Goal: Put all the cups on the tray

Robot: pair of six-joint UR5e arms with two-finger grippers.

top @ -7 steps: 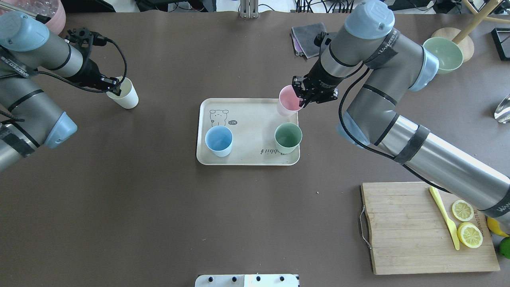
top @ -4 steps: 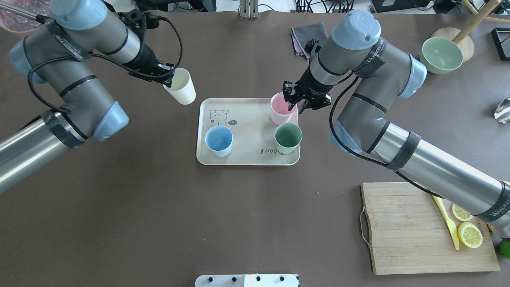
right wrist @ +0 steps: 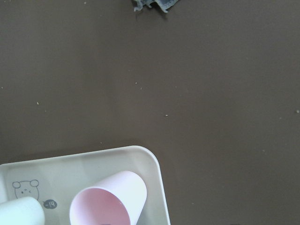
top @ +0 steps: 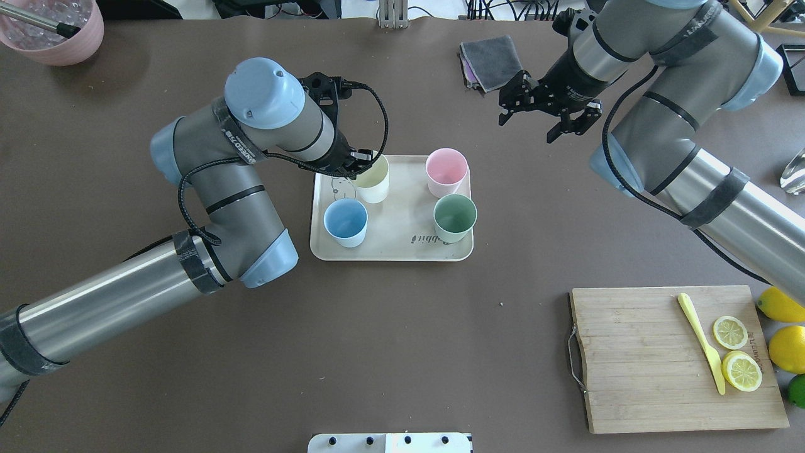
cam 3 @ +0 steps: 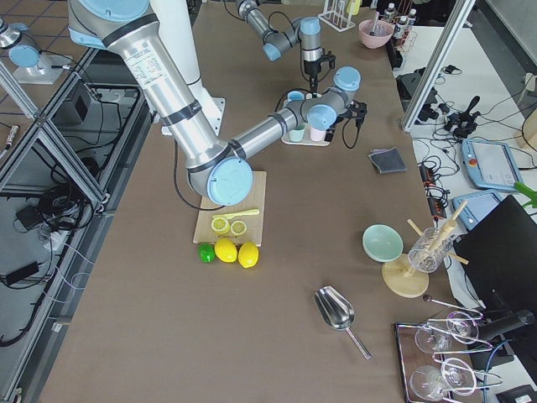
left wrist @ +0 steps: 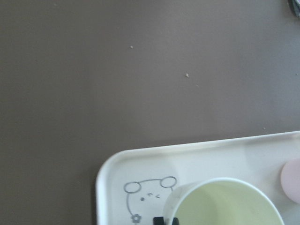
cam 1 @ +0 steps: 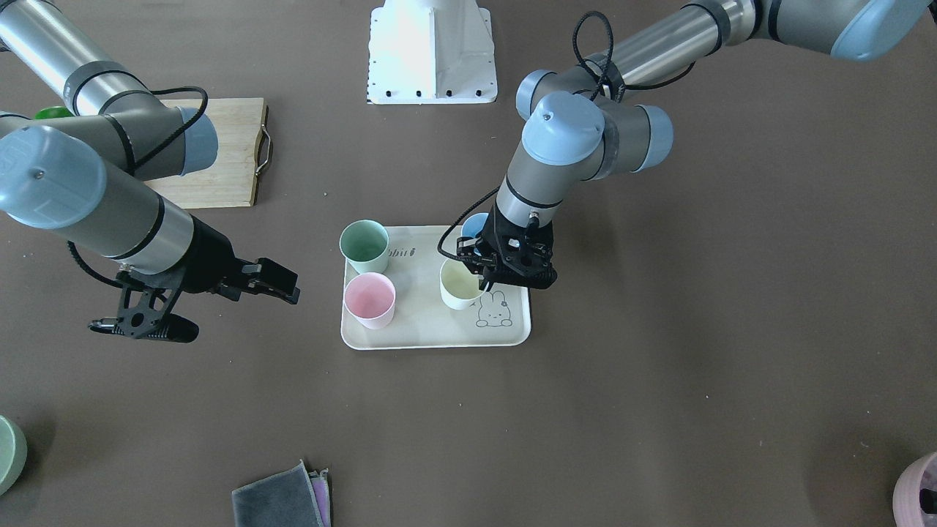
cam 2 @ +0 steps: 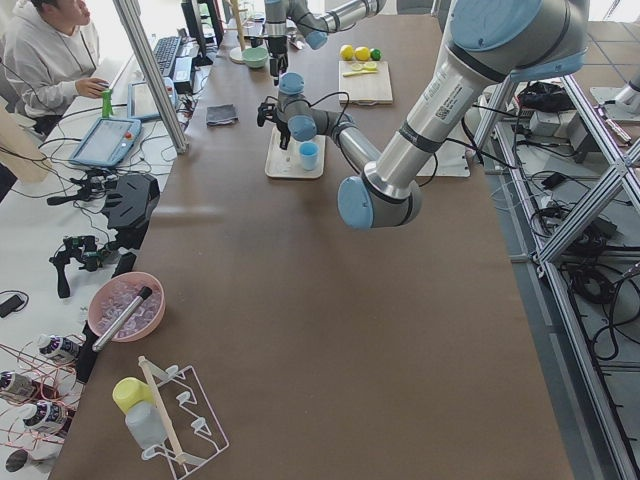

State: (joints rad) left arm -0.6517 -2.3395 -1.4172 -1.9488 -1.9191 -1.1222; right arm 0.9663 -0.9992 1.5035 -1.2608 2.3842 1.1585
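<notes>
The beige tray (top: 390, 250) holds all four cups. The light blue cup (top: 345, 222), mint green cup (top: 455, 217) and pink cup (top: 446, 172) stand free on it. My left gripper (top: 363, 165) is shut on the rim of the cream-yellow cup (top: 373, 182), upright over the tray's far left corner by the rabbit drawing. From the front, this gripper (cam 1: 487, 282) has one finger inside the cream cup (cam 1: 460, 285). My right gripper (top: 531, 126) is open and empty above the table, to the right of the tray and beyond it. The right wrist view shows the pink cup (right wrist: 108, 201).
A wooden cutting board (top: 635, 358) with lemon slices and a yellow knife lies at the near right, with whole lemons beside it. A grey cloth (top: 490, 60) lies beyond the tray. A pink container (top: 53, 31) stands at the far left corner.
My left arm swung right and brought the cream cup from the table onto the tray. My right gripper let go of the pink cup on the tray and drew back to the right, open.
</notes>
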